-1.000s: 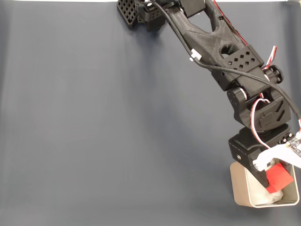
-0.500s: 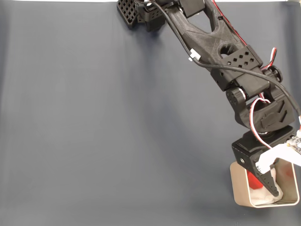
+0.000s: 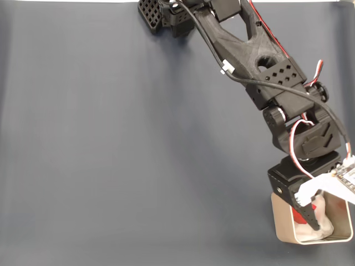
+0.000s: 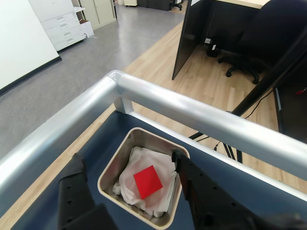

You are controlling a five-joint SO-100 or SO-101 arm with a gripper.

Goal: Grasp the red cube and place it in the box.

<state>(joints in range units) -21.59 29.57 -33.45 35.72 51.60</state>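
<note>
The red cube (image 4: 147, 181) lies flat on the crumpled white paper inside the beige box (image 4: 108, 174), free of both fingers. In the wrist view my gripper (image 4: 127, 156) is open, one black finger (image 4: 72, 184) left of the box and the other right of it. From the fixed view, the box (image 3: 280, 224) sits at the lower right corner of the table. My gripper (image 3: 319, 216) hangs over it. A black finger reaches down into the box, and bits of the red cube (image 3: 300, 215) show beside that finger.
A dark blue-grey cloth (image 3: 122, 144) covers the table, bare to the left of the arm. A silver rail (image 4: 192, 112) runs along the table edge just past the box, with office floor and a chair beyond. The arm base (image 3: 166, 14) is at the top.
One second ago the cube was held between the fingers above the box. The jaws have opened and the cube now lies on the paper. The wrist has shifted slightly left.
</note>
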